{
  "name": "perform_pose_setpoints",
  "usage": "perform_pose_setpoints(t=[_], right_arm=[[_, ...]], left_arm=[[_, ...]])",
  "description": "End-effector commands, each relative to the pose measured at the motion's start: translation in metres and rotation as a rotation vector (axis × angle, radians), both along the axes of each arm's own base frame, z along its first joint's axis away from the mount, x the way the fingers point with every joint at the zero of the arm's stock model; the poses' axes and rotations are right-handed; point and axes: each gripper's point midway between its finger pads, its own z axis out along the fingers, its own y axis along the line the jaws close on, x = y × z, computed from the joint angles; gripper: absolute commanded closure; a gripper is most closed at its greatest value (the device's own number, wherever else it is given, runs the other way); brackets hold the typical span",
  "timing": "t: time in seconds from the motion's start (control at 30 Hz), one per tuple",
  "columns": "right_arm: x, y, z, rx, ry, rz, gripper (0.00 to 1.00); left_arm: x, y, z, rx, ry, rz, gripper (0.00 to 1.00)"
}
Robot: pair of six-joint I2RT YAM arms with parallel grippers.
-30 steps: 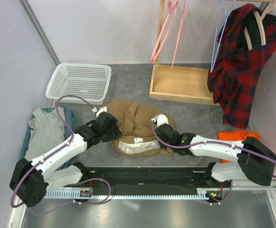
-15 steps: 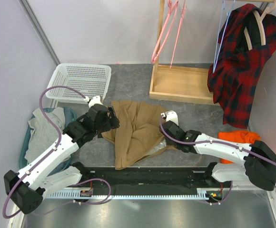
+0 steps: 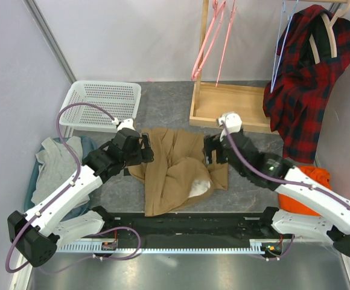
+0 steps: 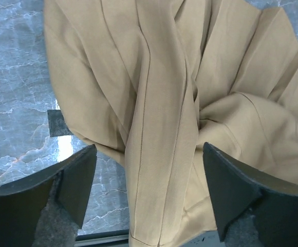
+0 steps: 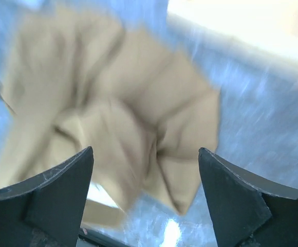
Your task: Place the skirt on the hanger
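Lying: skirt (image 3: 178, 172), rumpled just before the wooden base (image 3: 232, 107).
Changed: we released it.
Left gripper (image 3: 143, 149): jaws wide, empty, left of the base.
Right gripper (image 3: 212, 151): likewise, at its near edge.
Hanger (image 3: 206, 45): above the base, bare; ours to fetch next.

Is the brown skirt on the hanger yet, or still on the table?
On the table. The skirt lies rumpled there, while the pink hanger hangs bare on the rack.
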Motion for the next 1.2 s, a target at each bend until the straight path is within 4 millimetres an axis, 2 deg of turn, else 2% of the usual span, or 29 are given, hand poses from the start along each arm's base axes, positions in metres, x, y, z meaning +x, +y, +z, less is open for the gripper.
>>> perform_pose_setpoints(t=[0.0, 0.03, 0.1, 0.13, 0.2, 0.23, 0.27, 0.33, 0.37, 0.43, 0.47, 0.5, 0.53, 0.57, 0.6, 0.63, 0.67, 0.7, 0.73, 0.77, 0.8, 0.83, 0.87, 0.9, 0.93, 0.97, 1.0, 1.17], right_arm=[[0.026, -0.026, 0.097, -0.024, -0.2, -0.089, 0.11], [0.034, -0.034, 0.133, 0.005, -0.266, -0.137, 0.11], [0.053, -0.04, 0.159, -0.006, -0.314, -0.181, 0.11], [0.063, -0.051, 0.188, 0.033, -0.357, -0.217, 0.11], [0.087, -0.049, 0.201, 0.043, -0.373, -0.229, 0.11], [0.1, -0.064, 0.223, 0.076, -0.408, -0.276, 0.11], [0.115, -0.054, 0.219, 0.081, -0.39, -0.244, 0.12], [0.137, -0.062, 0.242, 0.127, -0.439, -0.264, 0.12], [0.152, -0.054, 0.238, 0.129, -0.431, -0.238, 0.13], [0.17, -0.056, 0.261, 0.176, -0.493, -0.24, 0.15], [0.184, -0.051, 0.257, 0.179, -0.491, -0.233, 0.16], [0.191, -0.046, 0.266, 0.205, -0.514, -0.208, 0.16], [0.197, -0.051, 0.28, 0.223, -0.547, -0.216, 0.17], [0.215, -0.048, 0.271, 0.218, -0.529, -0.223, 0.17], [0.222, -0.048, 0.273, 0.224, -0.532, -0.224, 0.17], [0.227, -0.053, 0.289, 0.237, -0.564, -0.236, 0.18], [0.242, -0.052, 0.279, 0.224, -0.55, -0.249, 0.18], [0.245, -0.054, 0.292, 0.234, -0.58, -0.258, 0.18], [0.252, -0.058, 0.292, 0.227, -0.584, -0.27, 0.17], [0.266, -0.055, 0.282, 0.216, -0.571, -0.276, 0.18], [0.27, -0.058, 0.294, 0.227, -0.6, -0.282, 0.18], [0.276, -0.058, 0.294, 0.228, -0.602, -0.277, 0.19], [0.29, -0.056, 0.282, 0.219, -0.584, -0.275, 0.19], [0.292, -0.056, 0.29, 0.232, -0.602, -0.274, 0.24], [0.297, -0.059, 0.29, 0.232, -0.603, -0.273, 0.27], [0.306, -0.058, 0.28, 0.225, -0.586, -0.276, 0.29], [0.308, -0.06, 0.283, 0.229, -0.595, -0.281, 0.33], [0.323, -0.067, 0.264, 0.204, -0.558, -0.287, 0.36]], left_arm=[[0.012, -0.015, 0.028, -0.038, -0.085, -0.076, 0.05], [0.012, -0.016, 0.029, -0.041, -0.091, -0.085, 0.01], [0.014, -0.02, 0.033, -0.049, -0.11, -0.112, 0.0], [0.014, -0.02, 0.036, -0.051, -0.121, -0.118, 0.0], [0.014, -0.022, 0.041, -0.059, -0.14, -0.135, 0.01], [0.015, -0.024, 0.043, -0.065, -0.15, -0.142, 0.0], [0.014, -0.025, 0.047, -0.075, -0.161, -0.149, 0.0], [0.014, -0.028, 0.049, -0.089, -0.169, -0.163, 0.01], [0.013, -0.029, 0.052, -0.1, -0.176, -0.17, 0.01], [0.012, -0.031, 0.052, -0.111, -0.178, -0.181, 0.01], [0.012, -0.033, 0.052, -0.116, -0.177, -0.187, 0.01], [0.012, -0.034, 0.052, -0.117, -0.174, -0.189, 0.01], [0.012, -0.034, 0.052, -0.119, -0.172, -0.193, 0.01], [0.011, -0.036, 0.052, -0.126, -0.171, -0.201, 0.01], [0.011, -0.037, 0.052, -0.127, -0.169, -0.204, 0.01], [0.011, -0.038, 0.051, -0.13, -0.165, -0.206, 0.01], [0.01, -0.039, 0.05, -0.132, -0.159, -0.212, 0.02], [0.01, -0.039, 0.05, -0.133, -0.16, -0.211, 0.02], [0.01, -0.039, 0.05, -0.135, -0.159, -0.211, 0.02], [0.009, -0.039, 0.05, -0.135, -0.155, -0.214, 0.02], [0.009, -0.039, 0.049, -0.135, -0.155, -0.214, 0.02], [0.009, -0.039, 0.05, -0.136, -0.156, -0.214, 0.02], [0.009, -0.039, 0.049, -0.135, -0.155, -0.216, 0.02], [0.009, -0.039, 0.05, -0.137, -0.158, -0.216, 0.03], [0.008, -0.039, 0.051, -0.139, -0.16, -0.217, 0.03], [0.008, -0.039, 0.052, -0.141, -0.161, -0.218, 0.03], [0.007, -0.039, 0.052, -0.143, -0.162, -0.218, 0.04], [0.006, -0.038, 0.052, -0.143, -0.165, -0.215, 0.04]])
